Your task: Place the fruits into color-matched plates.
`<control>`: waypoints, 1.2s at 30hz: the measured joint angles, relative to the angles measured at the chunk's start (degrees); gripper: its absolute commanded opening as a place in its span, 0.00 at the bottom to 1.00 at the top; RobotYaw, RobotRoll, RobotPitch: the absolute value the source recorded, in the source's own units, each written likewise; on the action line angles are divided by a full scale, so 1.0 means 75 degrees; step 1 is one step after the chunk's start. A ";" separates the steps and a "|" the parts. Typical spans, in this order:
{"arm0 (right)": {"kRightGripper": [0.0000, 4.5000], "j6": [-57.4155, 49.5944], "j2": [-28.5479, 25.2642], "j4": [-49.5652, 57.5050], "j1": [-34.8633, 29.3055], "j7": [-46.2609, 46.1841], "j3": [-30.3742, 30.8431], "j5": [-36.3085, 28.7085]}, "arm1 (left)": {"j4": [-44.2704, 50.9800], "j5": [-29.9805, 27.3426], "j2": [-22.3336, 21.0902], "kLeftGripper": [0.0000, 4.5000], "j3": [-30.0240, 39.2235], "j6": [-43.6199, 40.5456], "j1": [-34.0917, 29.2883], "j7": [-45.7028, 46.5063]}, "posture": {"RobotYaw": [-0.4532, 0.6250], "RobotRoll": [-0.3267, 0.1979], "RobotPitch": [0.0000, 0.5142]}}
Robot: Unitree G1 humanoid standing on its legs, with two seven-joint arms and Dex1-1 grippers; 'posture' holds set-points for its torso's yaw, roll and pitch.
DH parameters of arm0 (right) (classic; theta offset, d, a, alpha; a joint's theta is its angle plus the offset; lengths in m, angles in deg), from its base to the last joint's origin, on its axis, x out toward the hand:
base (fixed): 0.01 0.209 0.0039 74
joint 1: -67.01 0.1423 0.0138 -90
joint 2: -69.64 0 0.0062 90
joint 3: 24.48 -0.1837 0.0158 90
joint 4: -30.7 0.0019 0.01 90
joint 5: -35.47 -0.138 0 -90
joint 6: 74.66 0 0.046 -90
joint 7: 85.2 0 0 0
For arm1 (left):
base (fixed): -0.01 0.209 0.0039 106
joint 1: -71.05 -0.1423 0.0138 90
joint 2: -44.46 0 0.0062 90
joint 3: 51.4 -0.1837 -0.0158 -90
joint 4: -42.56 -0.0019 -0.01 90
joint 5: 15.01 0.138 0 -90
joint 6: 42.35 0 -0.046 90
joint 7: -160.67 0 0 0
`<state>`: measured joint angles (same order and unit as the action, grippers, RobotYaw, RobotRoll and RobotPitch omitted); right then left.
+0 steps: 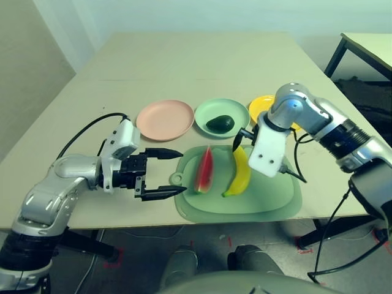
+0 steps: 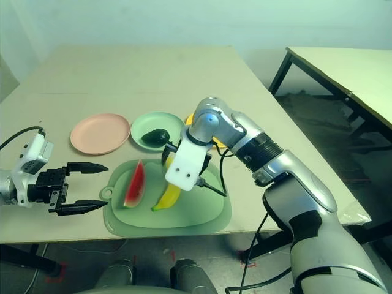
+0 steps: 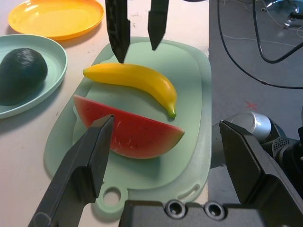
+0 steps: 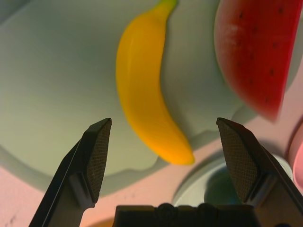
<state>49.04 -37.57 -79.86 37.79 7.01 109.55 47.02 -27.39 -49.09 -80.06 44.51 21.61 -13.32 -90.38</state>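
Observation:
A red watermelon wedge (image 1: 204,170) and a yellow banana (image 1: 239,174) lie side by side on a pale green mat (image 1: 263,202). The dark green avocado (image 1: 220,124) rests in the mint green plate (image 1: 205,110). A pink plate (image 1: 165,119) stands to its left. A yellow plate (image 1: 262,105) on its right is partly hidden by my right arm. My left gripper (image 1: 182,171) is open at the mat's left edge, pointing at the watermelon. My right gripper (image 4: 164,124) is open and points down over the banana's far end, holding nothing.
The mat lies near the table's front edge (image 1: 184,225). Black cables (image 1: 294,168) hang from my right wrist over the mat's right side. A second table (image 2: 343,67) stands at the far right. Bare tabletop stretches behind the plates.

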 measured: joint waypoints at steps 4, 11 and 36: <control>0.99 0.0088 0.0160 -0.0148 -0.0168 -0.0024 0.0053 0.0276 | 0.0024 0.0001 0.0000 1.00 -0.0001 0.0000 0.0015 0.0040 | 0.50 0.62 0.05; 0.99 0.0684 0.0579 -0.1357 -0.0365 -0.0506 0.0320 0.1237 | 0.0340 -0.0036 -0.0043 1.00 0.0070 -0.0034 -0.0055 0.0235 | 0.52 0.62 0.06; 0.37 0.0198 0.0425 -0.6129 0.2390 -0.2318 -0.0366 0.2316 | 0.0229 -0.0067 0.0431 1.00 0.0243 0.0143 0.0090 0.0637 | 0.48 0.62 0.05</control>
<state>50.53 -34.39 -125.83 55.72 -10.37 106.80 64.39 -25.67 -49.59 -76.83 46.33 22.68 -12.64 -85.60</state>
